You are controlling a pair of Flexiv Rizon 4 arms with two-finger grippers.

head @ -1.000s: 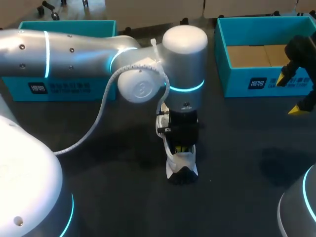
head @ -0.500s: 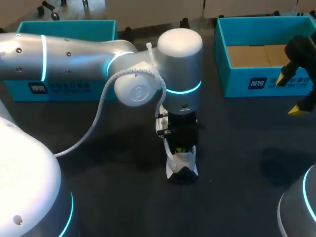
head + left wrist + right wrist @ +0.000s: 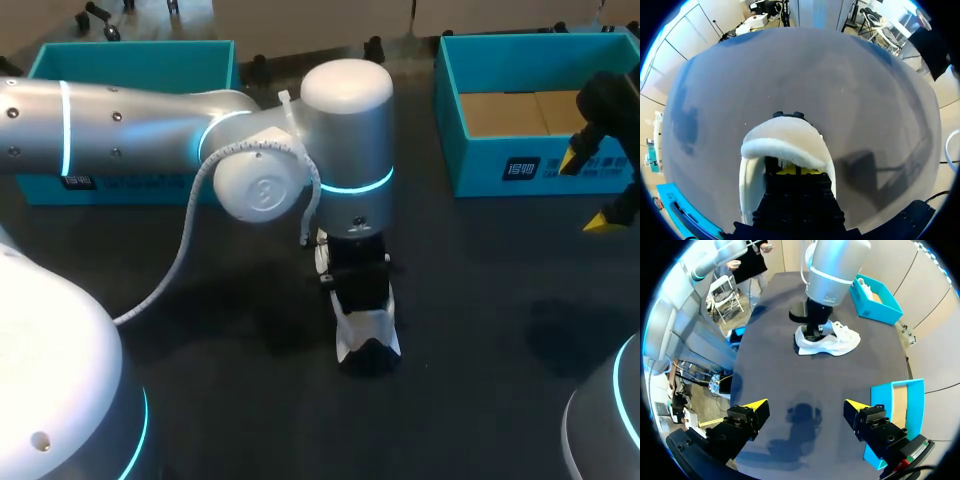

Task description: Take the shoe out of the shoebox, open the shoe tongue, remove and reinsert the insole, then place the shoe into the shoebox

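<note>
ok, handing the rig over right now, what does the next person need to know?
Left tool: down inside the opening of the white sneaker, behind the heel collar; whether it grips anything is hidden.
Right tool: open, empty, hovering beside the right teal cardboard shoebox.
Sneaker stands upright on the dark table, outside both boxes; second teal box at back left.
Done: shoe is out of the box.
Unclear: insole stage, since the left tool blocks the view.
Left: finish the insole step, then put the sneaker into the shoebox.
</note>
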